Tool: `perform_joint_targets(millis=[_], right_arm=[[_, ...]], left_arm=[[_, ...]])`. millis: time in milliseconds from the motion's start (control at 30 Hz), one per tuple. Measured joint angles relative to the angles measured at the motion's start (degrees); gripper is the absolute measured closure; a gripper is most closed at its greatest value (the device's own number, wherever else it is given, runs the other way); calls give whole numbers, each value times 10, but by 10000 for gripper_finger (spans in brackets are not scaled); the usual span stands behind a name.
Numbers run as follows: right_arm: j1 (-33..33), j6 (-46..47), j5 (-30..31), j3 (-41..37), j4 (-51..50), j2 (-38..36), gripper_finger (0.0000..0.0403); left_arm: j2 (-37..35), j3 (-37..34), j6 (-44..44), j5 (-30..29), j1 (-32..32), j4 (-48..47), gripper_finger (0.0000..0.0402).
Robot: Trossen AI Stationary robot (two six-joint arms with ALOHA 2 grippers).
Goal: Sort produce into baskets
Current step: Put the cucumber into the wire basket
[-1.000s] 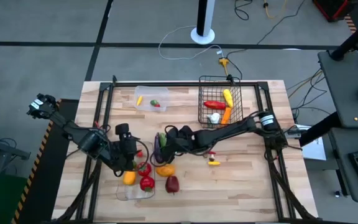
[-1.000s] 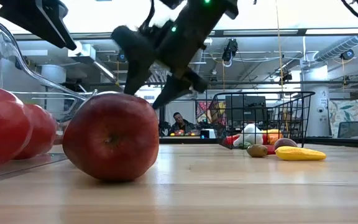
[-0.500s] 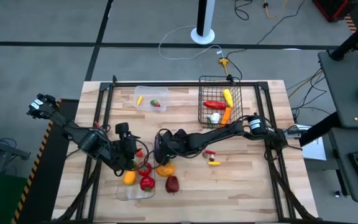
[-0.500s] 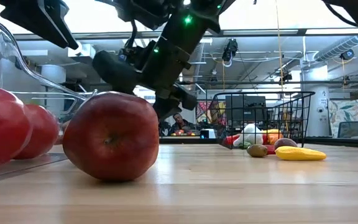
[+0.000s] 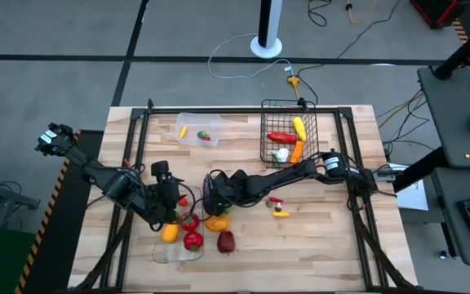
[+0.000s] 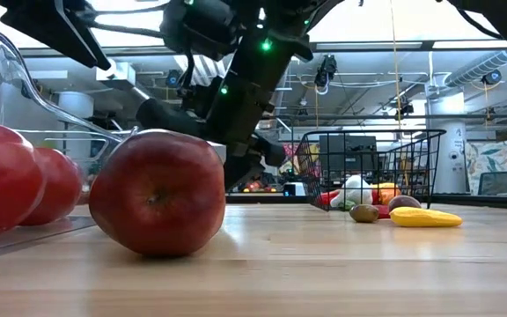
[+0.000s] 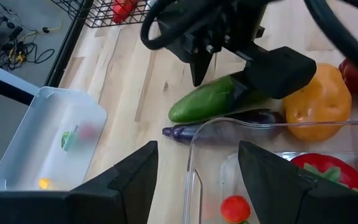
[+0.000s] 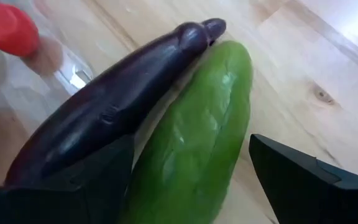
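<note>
Right gripper (image 8: 188,180) is down on the table, fingers spread wide, nothing clamped yet. We see the cucumber (image 8: 194,146) lying between its fingers, the eggplant (image 8: 114,102) pressed along the cucumber's side, touching one finger. Orange pepper (image 7: 319,102) sits just past them, by the clear tray (image 7: 229,134). Risk, we judge: closing now could pinch both together or squirt the eggplant sideways against the tray. Left gripper (image 7: 194,180) hovers open over the tray, holding nothing.
</note>
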Motion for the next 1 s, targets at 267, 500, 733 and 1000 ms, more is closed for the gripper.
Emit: perform_joint_targets(millis=[267,500,733,1000], right_arm=[[-4,0,0,0,-30,1,116],[-6,0,1,0,-44,1,169],[-6,-1,0,0,-60,-7,199],[-6,-4,35,0,-144,-54,199]], left_arm=[[0,0,-5,0,0,0,196],[0,0,-9,0,0,0,196],[0,0,-9,0,0,2,196],[0,0,-38,-1,0,6,196]])
